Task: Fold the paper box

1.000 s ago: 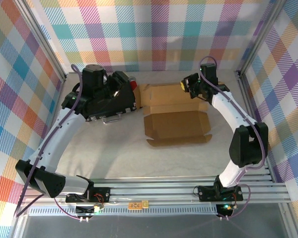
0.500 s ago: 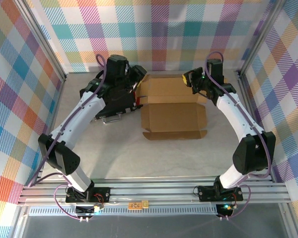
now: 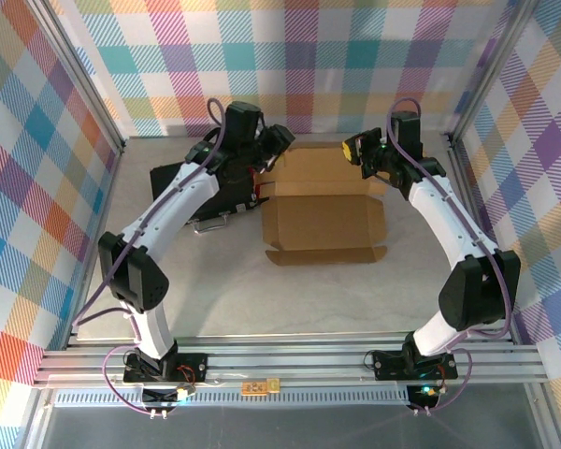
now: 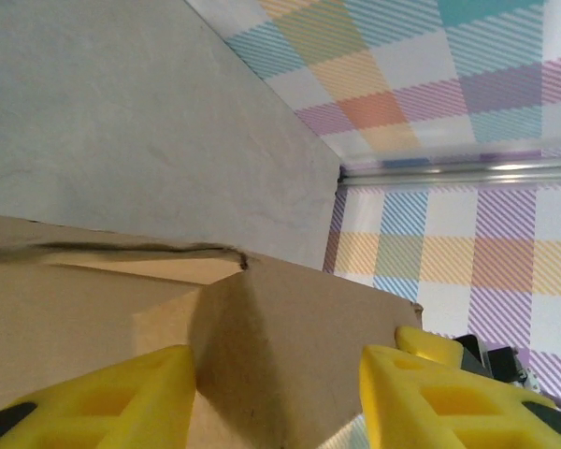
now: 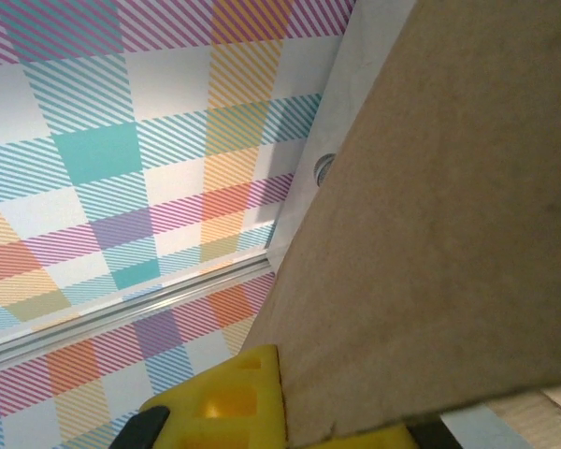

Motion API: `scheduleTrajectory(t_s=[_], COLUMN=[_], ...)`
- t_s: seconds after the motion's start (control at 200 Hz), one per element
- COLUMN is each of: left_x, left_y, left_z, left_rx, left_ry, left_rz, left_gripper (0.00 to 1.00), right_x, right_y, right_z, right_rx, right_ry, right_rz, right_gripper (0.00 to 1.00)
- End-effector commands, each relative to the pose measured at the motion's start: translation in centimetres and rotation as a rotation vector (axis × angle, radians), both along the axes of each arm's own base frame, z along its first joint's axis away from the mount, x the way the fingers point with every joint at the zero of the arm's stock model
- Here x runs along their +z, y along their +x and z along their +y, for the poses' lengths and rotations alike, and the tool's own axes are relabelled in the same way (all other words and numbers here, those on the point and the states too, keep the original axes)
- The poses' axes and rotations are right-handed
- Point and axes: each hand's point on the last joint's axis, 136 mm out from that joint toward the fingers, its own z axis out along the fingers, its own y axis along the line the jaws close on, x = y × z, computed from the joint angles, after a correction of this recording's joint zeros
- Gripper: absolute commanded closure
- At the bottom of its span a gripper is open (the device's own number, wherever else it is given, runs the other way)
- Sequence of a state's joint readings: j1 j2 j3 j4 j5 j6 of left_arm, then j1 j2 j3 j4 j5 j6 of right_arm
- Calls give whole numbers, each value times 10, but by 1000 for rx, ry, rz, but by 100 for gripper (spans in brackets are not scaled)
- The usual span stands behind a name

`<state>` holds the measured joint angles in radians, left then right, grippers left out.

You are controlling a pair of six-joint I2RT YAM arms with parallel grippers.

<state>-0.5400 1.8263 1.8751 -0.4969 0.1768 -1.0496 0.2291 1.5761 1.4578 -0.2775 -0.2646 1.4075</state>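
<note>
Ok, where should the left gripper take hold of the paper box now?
Probably the far-left corner flap of the paper box, coming from the left. The left gripper straddles that raised fold with open jaws, and the right gripper pinches the far-right edge.

The left arm (image 3: 173,206) hides part of the black case (image 3: 236,192) and paper box (image 3: 323,220).

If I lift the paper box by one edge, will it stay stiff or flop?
Likely light: the paper box is one thin cardboard sheet with its far panel held up off the table. Panels should stay stiff, but it will probably hinge at its creases, as it is bent at the left hand. Pinched at its far edge by the right hand, the rest may sag or drag.
</note>
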Motion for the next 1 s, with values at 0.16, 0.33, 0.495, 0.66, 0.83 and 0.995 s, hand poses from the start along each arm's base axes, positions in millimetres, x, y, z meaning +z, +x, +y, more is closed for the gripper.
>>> scheduleTrajectory(t_s=[0.16, 0.33, 0.495, 0.66, 0.83, 0.995], left_x=[6, 19, 38, -21, -110, -147], left_y=[-6, -15, -46, -86, -84, -44], left_z=[-9, 6, 34, 98, 149, 119], left_rx=[-45, -40, -71, -19, 119, 29], left_ry=[31, 88, 194, 276, 105, 95], left_rz=[-23, -67, -170, -72, 102, 114], left_gripper=[100, 60, 34, 52, 80, 87], right_x=[18, 16, 5, -4, -1, 0], right_y=[-14, -17, -19, -24, -28, -28], right_z=[0, -6, -18, -30, -36, -35], right_rx=[7, -3, -41, -69, -78, -79], right_ry=[23, -19, -40, -62, -45, 1], right_rz=[-33, -16, 64, 193, 243, 272], right_gripper=[100, 100, 100, 100, 100, 100])
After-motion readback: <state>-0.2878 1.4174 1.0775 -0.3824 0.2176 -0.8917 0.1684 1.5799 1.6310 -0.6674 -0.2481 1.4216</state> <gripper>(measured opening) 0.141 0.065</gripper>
